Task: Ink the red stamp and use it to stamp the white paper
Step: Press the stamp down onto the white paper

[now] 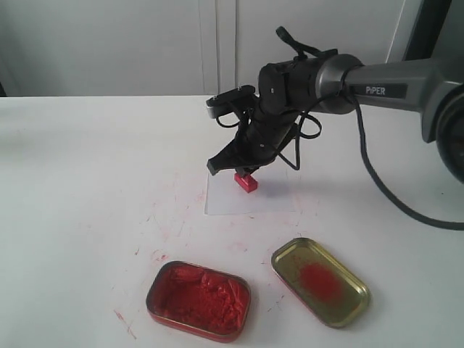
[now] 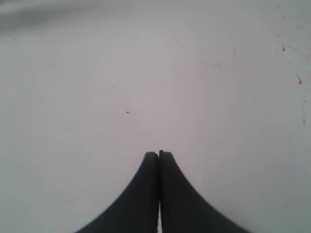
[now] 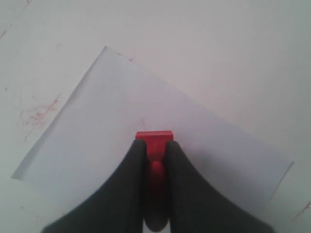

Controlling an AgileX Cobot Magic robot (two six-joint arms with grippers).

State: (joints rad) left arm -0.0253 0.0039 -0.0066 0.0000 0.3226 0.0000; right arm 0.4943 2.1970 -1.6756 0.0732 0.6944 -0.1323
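Observation:
My right gripper [image 1: 243, 172] is shut on the red stamp [image 1: 246, 181], a small red block whose lower end pokes out below the black fingers. In the right wrist view the red stamp [image 3: 154, 141] sits clamped in the right gripper [image 3: 155, 144], directly over the white paper [image 3: 112, 121]. The white paper [image 1: 221, 201] lies flat at mid-table with the stamp at or just above its far part; contact cannot be told. My left gripper [image 2: 158, 154] is shut on nothing, over bare white tabletop, and does not show in the exterior view.
A red tin [image 1: 199, 301] of lumpy red paste sits near the front edge. To its right lies a gold rounded rectangular lid [image 1: 320, 281] with a red smear. Red ink streaks [image 1: 156, 255] mark the tabletop between paper and tin.

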